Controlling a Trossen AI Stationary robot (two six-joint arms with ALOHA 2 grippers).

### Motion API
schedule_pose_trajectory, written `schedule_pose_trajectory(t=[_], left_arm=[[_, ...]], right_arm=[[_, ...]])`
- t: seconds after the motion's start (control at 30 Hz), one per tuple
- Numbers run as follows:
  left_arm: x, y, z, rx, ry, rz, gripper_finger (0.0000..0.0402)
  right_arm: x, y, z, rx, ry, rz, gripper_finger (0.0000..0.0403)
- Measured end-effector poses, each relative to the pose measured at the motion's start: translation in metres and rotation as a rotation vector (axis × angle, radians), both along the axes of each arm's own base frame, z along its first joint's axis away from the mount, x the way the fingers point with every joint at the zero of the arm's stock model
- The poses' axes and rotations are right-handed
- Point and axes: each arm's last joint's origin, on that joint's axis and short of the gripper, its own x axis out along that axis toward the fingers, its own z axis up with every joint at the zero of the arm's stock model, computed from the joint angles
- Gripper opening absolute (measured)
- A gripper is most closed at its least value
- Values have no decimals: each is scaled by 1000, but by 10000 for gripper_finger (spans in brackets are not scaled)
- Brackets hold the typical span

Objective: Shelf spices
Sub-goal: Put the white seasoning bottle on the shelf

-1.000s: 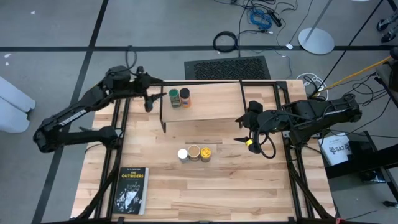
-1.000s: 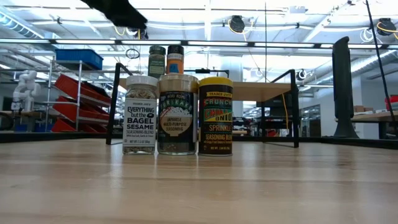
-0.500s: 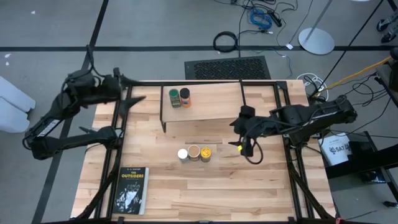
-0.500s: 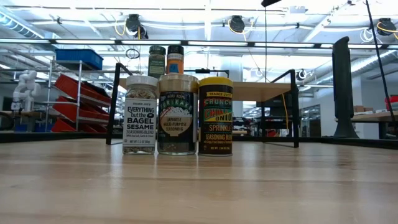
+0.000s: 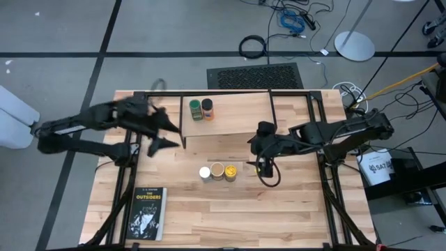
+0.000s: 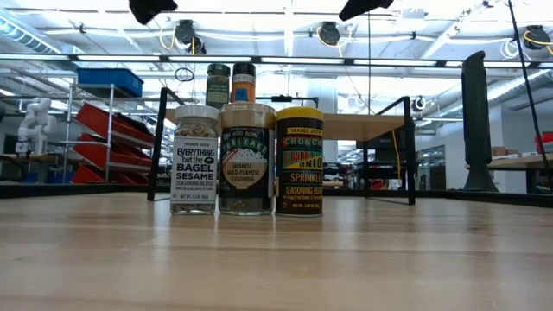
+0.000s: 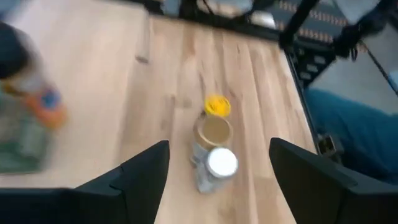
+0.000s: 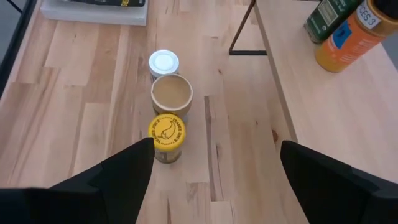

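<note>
Shelf (image 5: 237,115) — two jars (image 5: 201,109) on it; three jars (image 5: 217,171) on table below. Right gripper (image 5: 263,166) spread, beside yellow jar (image 8: 166,135): centre before closing. Left gripper (image 5: 162,132) apparently spread, blurred.

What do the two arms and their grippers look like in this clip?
Both arms are dark, near-black, jointed segments. The left gripper ends in two pointed dark fingers. The right gripper has dark fingers, a small yellow mark beside them and a black cable looping under it.
</note>
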Motion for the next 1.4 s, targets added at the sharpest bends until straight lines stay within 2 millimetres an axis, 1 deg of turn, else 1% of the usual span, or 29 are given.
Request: schedule_pose_trajectory(t=[0.1,0.17,0.3,0.47,0.57,0.67,0.77,0.93,1.03,1.3,1.4], left_arm=[[21,-16,-12,-27,90,-38,286],[32,-29,-20,-15,141,-48,286],[52,-59,-37,28,240,0,286],[69,-95,-64,147,318,111,286],[80,-111,-82,245,346,183,286],[92,-123,-99,322,367,202,287],[104,-129,-112,299,365,221,304],[118,-137,-120,273,312,217,339],[121,-137,-121,275,297,226,342],[129,-130,-133,304,351,234,343],[131,-126,-134,305,358,245,343]], right_arm=[[0,-1,0,-1,3,2,336],[1,-2,0,4,9,20,336],[0,-2,-1,-8,14,33,336],[-1,-3,-2,-14,29,36,336],[-1,-3,-2,-15,32,36,336],[-1,-2,-2,-14,32,37,336],[-1,-2,-2,-4,31,33,336],[-1,-2,-2,16,33,44,336],[-1,-1,-2,25,32,37,336],[-1,-1,-2,34,31,28,336],[-1,0,-2,35,31,31,336]])
